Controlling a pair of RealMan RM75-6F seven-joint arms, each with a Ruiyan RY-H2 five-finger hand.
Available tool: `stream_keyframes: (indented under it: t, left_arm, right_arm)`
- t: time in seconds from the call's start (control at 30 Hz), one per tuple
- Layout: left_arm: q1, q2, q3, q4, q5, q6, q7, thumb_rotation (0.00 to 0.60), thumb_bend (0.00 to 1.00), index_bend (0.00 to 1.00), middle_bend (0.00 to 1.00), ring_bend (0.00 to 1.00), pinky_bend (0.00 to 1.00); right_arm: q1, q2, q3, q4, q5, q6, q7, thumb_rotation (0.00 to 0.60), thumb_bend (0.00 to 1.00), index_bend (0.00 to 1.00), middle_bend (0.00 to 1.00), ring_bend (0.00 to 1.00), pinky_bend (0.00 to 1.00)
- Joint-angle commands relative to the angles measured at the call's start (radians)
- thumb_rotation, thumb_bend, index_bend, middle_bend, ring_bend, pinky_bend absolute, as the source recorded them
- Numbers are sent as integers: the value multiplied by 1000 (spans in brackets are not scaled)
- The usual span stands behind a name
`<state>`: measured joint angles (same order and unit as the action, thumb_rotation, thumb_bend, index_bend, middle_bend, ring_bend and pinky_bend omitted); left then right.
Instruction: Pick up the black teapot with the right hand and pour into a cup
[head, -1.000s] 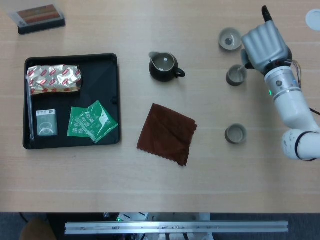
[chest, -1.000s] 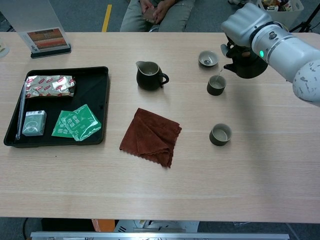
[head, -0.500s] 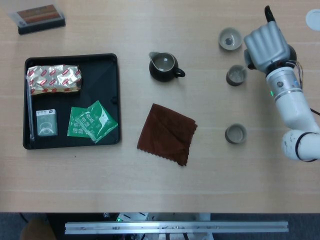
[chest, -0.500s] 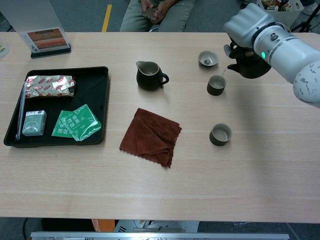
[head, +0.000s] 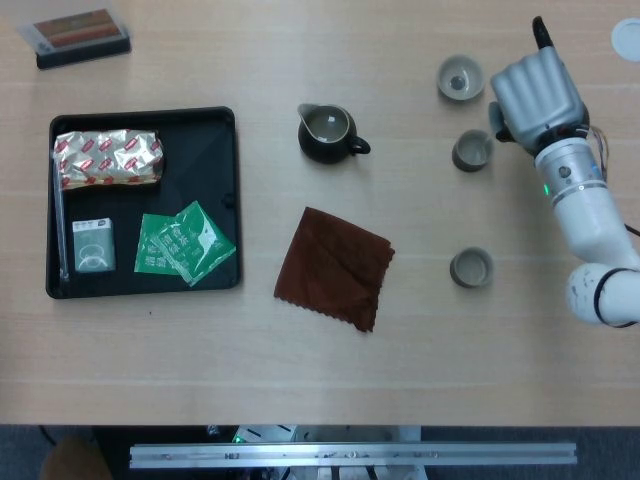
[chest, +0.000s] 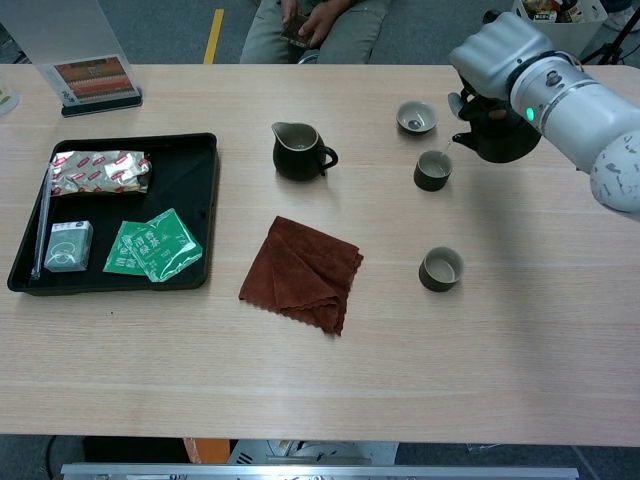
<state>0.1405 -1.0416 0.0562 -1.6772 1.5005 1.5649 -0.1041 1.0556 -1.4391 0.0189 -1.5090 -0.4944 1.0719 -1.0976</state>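
Black teapot (chest: 497, 138) mostly hidden under right hand (chest: 497, 55), which grasps it from above; lid and handle not discernible. Head view shows only a dark sliver past the fingers. Spout points left, body tilted, tip just above middle cup (chest: 432, 171). Left hand out of sight.

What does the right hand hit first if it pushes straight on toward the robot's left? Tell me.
Likely the middle cup, just beyond the black teapot that the right hand holds. Height is unclear, so it might pass over.
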Motion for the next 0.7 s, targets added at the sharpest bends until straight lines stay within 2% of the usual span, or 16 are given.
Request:
stream_keyframes:
  t: [0.03,0.33,0.7]
  left_arm:
    - [0,0,0,0,0,0,0,600,218,0,0,0,0]
    - [-2,2,-1,-2,2,0,2,600,217,0,0,0,0]
    - [-3,4,-2,-3,5,1,0,600,218,0,0,0,0]
  right_arm:
    - [-16,-3,4,4,-21,2,29,283,549,1000,905,860,85]
    - [-70,-20,17,20,-81,20,120,286,542,1000,894,850,85]
    - [-129,-3,56,4,-154,18,254,301,536,1000,888,844,86]
